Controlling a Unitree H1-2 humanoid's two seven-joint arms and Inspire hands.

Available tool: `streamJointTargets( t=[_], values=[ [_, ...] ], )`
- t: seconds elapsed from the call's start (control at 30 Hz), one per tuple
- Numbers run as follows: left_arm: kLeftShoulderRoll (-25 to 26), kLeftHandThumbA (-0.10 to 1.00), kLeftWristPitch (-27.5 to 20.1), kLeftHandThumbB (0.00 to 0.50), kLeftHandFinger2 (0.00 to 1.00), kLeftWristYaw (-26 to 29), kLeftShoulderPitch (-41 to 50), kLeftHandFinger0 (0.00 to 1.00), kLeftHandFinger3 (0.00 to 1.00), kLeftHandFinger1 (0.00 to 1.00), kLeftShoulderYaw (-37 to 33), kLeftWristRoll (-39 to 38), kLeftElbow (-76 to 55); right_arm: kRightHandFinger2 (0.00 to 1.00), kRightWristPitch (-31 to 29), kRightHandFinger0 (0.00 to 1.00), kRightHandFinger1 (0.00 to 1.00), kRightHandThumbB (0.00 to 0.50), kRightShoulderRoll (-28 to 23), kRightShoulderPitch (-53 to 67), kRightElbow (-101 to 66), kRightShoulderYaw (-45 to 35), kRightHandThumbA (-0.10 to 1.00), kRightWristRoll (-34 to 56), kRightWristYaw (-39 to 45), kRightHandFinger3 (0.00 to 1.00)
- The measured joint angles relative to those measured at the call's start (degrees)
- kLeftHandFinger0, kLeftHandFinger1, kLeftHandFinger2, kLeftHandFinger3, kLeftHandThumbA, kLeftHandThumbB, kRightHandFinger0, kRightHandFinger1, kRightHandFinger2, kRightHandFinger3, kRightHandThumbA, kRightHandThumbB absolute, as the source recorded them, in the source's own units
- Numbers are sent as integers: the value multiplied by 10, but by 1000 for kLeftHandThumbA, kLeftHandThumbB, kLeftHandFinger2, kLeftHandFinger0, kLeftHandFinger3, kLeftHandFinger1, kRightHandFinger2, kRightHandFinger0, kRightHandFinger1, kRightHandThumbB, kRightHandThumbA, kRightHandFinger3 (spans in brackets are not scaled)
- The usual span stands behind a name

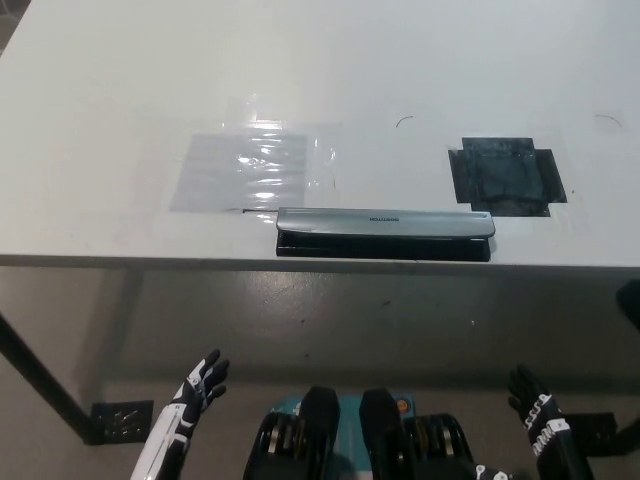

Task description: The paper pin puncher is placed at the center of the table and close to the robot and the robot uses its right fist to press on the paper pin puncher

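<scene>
The paper pin puncher, a long silver bar on a black base, lies along the near edge of the white table, roughly at its middle. My black right hand is low at the bottom right, below the table edge and well short of the puncher, fingers spread and open. At the bottom left my white left hand rests below the table, also open with fingers apart. Neither hand touches anything.
A clear plastic sheet lies flat on the table just behind the puncher's left end. A black taped patch marks the table at the right. A dark table leg runs down at the lower left.
</scene>
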Motion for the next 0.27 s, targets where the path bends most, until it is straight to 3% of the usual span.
streamJointTargets(
  t=[0.07, 0.17, 0.27],
  values=[
    [0, 1000, 0, 217, 1000, 0, 0, 1000, 1000, 1000, 0, 0, 0, 1000, -3, 1000, 1000, 309, 0, 0, 2, 0, 1000, -4, 0, 1000],
    [0, 1000, 0, 216, 1000, 0, 0, 1000, 1000, 1000, 0, 0, 2, 1000, -7, 1000, 1000, 253, 0, 1, 3, 3, 1000, -5, 1, 1000],
    [0, 1000, 0, 214, 1000, 0, -1, 1000, 1000, 1000, 0, 0, 6, 1000, -10, 1000, 1000, 246, 2, 1, 3, 4, 1000, -2, 3, 1000]
  ],
)
